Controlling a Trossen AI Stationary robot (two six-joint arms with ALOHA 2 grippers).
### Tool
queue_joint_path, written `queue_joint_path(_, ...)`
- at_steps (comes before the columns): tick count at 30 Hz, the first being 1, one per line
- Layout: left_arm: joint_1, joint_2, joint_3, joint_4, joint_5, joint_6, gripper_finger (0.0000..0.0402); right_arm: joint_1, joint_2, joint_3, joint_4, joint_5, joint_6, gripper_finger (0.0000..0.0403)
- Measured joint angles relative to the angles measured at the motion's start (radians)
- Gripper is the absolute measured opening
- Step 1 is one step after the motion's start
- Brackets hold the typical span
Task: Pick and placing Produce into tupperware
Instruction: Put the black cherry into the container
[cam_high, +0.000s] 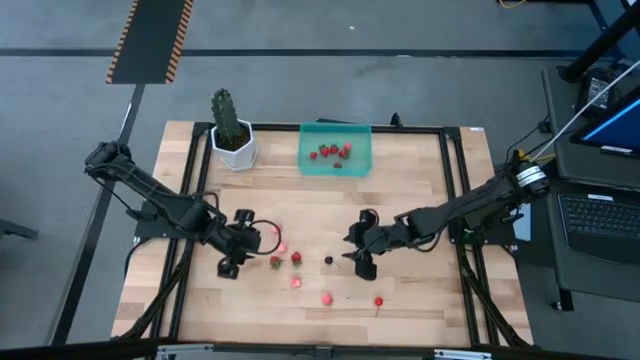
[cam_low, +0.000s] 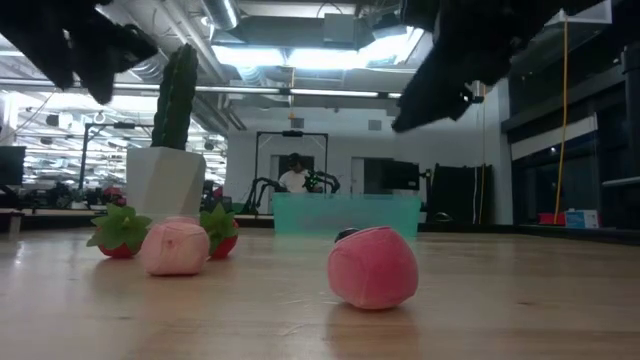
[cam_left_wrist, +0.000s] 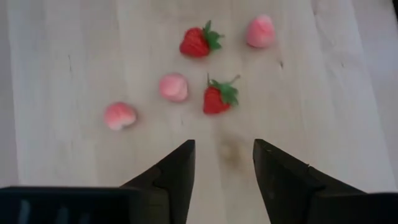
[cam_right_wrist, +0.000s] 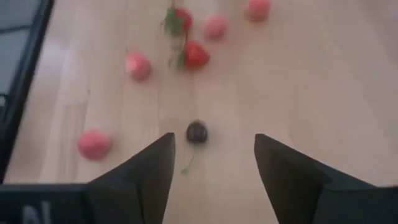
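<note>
The left gripper hangs over the desk with its fingers apart and nothing between them. Just ahead of the fingertips lies a red berry with a green top; a pink berry sits beside it, another pink one lies off to one side, and farther ahead are a second red berry and a third pink one. None touches the fingers.

The right gripper also has its fingers apart and empty. The dark berry lies on the desk just ahead of the gap between them, nearer one fingertip than the other, not touching either. More red and pink pieces lie beyond it.

From above, the two grippers face each other across the loose berries. The tupperware stands well away from both, at the desk's far edge, with several red pieces already inside, next to a potted cactus.
</note>
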Motion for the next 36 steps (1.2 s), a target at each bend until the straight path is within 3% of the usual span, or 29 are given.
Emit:
queue_joint_path(8,-0.073,-0.184,-0.062,-0.020,-0.168,-0.076,0.0152,0.037,0.140,0.001,0.077,-0.003,0.002,0.0212)
queue_joint_path(13,-0.084,-0.354,-0.187,0.108,-0.210,-0.101,0.0152,0.046,0.228,0.030,0.084,-0.003,-0.001,0.0212)
queue_joint_path(22,-0.083,-0.560,-0.339,0.306,-0.269,0.006,0.0152,0.045,0.337,0.077,0.094,0.000,0.002,0.0212)
queue_joint_path(36,-0.083,-0.642,-0.391,0.357,-0.390,0.059,0.0152,0.046,0.387,0.089,0.098,0.042,0.000,0.0201)
